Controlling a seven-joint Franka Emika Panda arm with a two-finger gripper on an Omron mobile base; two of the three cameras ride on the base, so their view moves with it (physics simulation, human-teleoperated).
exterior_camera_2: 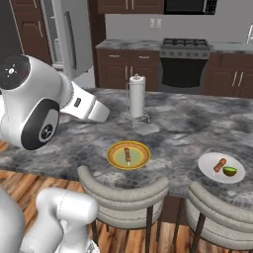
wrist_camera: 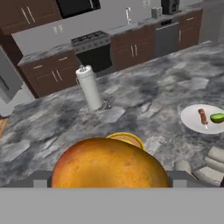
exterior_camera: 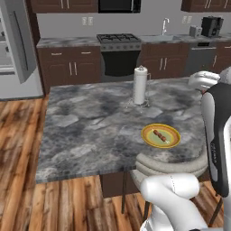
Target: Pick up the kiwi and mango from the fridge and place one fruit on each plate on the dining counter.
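The mango [wrist_camera: 109, 164], a big orange-brown ball, sits close in the hand view, and my gripper [wrist_camera: 109, 183] is shut on it above the dining counter [exterior_camera: 90, 122]. The yellow plate [exterior_camera_2: 128, 154] lies near the counter's front edge with a small skewer on it. In the hand view the yellow plate [wrist_camera: 127, 138] peeks out just behind the mango. To its right the white plate [exterior_camera_2: 221, 168] carries the green kiwi [exterior_camera_2: 230, 171] and another skewer. That kiwi [wrist_camera: 217, 117] also appears at the hand view's right edge. The fridge [exterior_camera: 16, 45] stands at the far left.
A paper towel holder [exterior_camera_2: 137, 97] stands upright mid-counter behind the yellow plate. Two grey stools [exterior_camera_2: 123, 190] are tucked under the counter's near edge. A stove [exterior_camera: 119, 43] and dark brown cabinets line the back wall. My arm [exterior_camera_2: 34, 99] reaches over the counter's left part.
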